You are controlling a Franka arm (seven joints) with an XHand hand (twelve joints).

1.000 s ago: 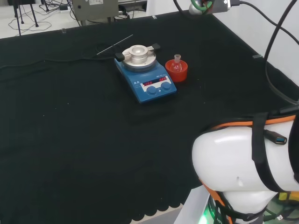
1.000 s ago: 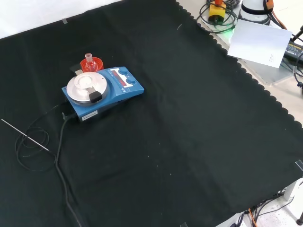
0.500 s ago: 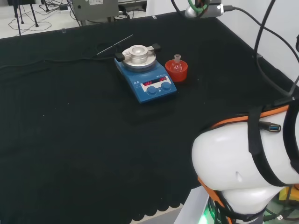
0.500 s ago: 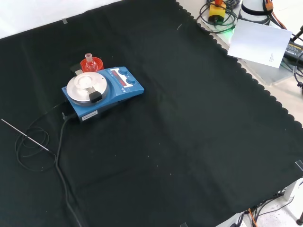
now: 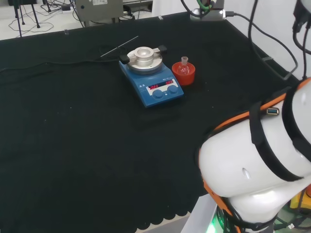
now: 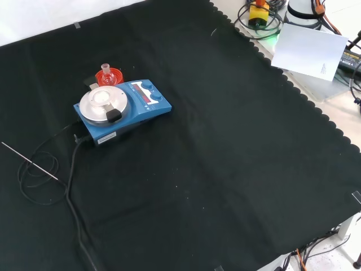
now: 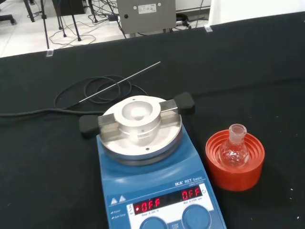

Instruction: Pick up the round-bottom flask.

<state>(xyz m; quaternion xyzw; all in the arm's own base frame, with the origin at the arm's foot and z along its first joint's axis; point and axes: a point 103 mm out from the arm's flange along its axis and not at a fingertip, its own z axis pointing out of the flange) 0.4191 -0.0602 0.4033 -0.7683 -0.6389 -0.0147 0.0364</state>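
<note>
The arm's white links [image 5: 257, 170] are swinging in the head view; the approach is only starting. The flask [image 7: 234, 150] is sitting upright in its red stand [image 7: 235, 162], just beside the blue stirrer [image 7: 152, 186] on the worktop [image 6: 225, 169], untouched; I cannot tell the robot hand's state.

Blue hotplate [image 5: 151, 80] beside thin metal probe [image 5: 119, 46].

Head view: flask [image 5: 183, 68] upright in stand [image 5: 183, 75], just right of hotplate [image 5: 151, 78].

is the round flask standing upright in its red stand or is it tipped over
Upright. The round-bottom flask sits in the red ribbed stand with its neck pointing straight up, beside the blue stirrer plate.
</note>
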